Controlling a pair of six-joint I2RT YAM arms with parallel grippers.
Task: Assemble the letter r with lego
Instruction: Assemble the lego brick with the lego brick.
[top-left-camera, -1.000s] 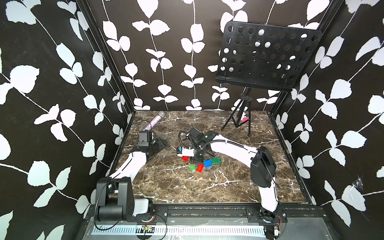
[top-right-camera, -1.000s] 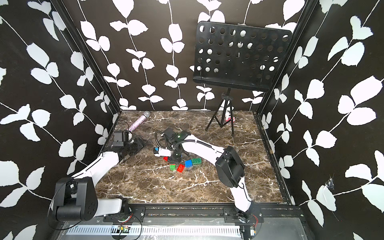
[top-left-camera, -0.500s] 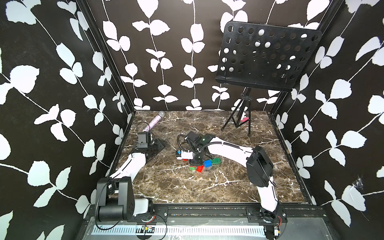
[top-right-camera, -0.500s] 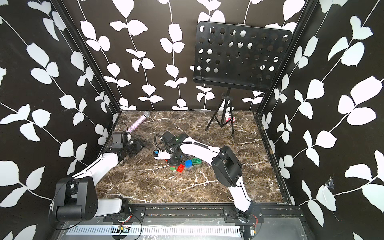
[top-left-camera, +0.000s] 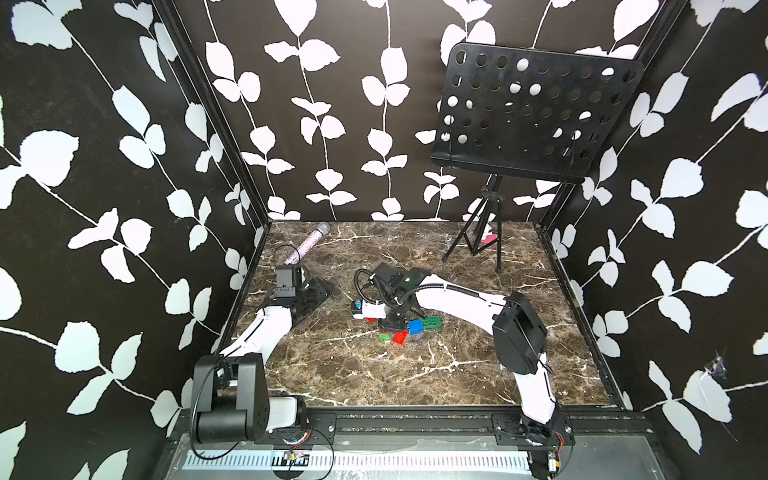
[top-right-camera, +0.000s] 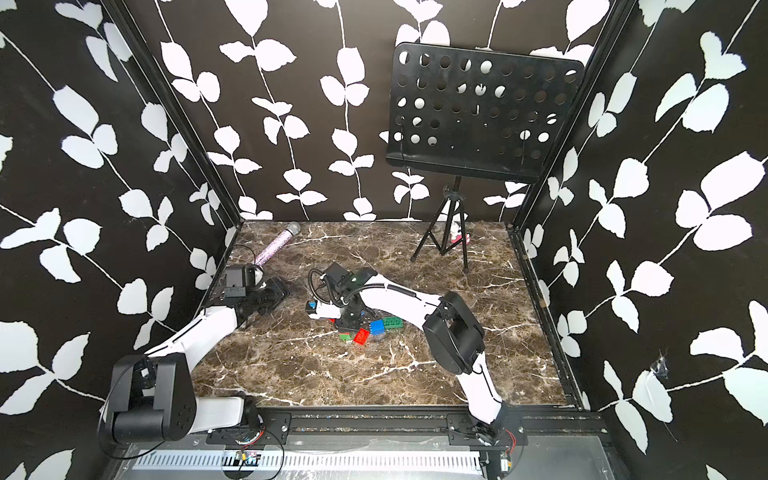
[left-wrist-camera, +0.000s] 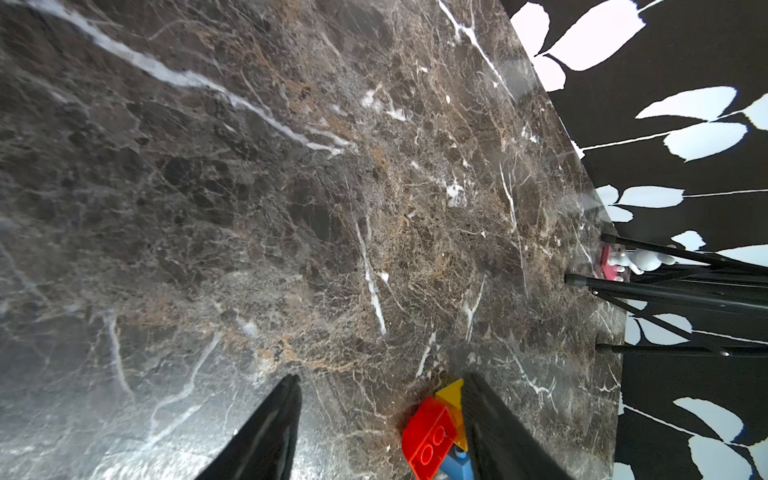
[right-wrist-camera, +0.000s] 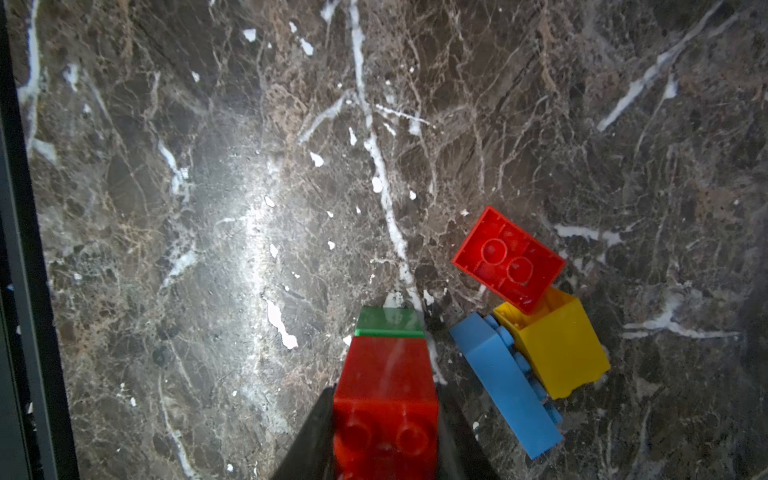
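My right gripper (right-wrist-camera: 386, 388) is shut on a red lego brick (right-wrist-camera: 386, 374) with a green brick (right-wrist-camera: 390, 321) on its far end. In both top views it (top-left-camera: 391, 326) points down over the middle of the marble table. Beside it lie a loose red brick (right-wrist-camera: 509, 259) showing its hollow underside, a yellow brick (right-wrist-camera: 557, 353) and a light blue one (right-wrist-camera: 505, 382). In a top view a red (top-left-camera: 401, 336), a blue (top-left-camera: 415, 327) and a long dark green brick (top-left-camera: 432, 322) sit together. My left gripper (left-wrist-camera: 382, 377) is open at the left (top-left-camera: 311, 291). Bricks (left-wrist-camera: 428, 436) show beside one finger.
A black music stand (top-left-camera: 536, 112) on a tripod (top-left-camera: 478, 241) stands at the back right, with a small pink and white figure (left-wrist-camera: 623, 262) at its feet. A glittery microphone (top-left-camera: 307, 245) lies at the back left. Patterned walls close in three sides.
The right arm has shifted slightly, its wrist a little lower over the bricks, still gripping the same brick. The left arm has not moved.
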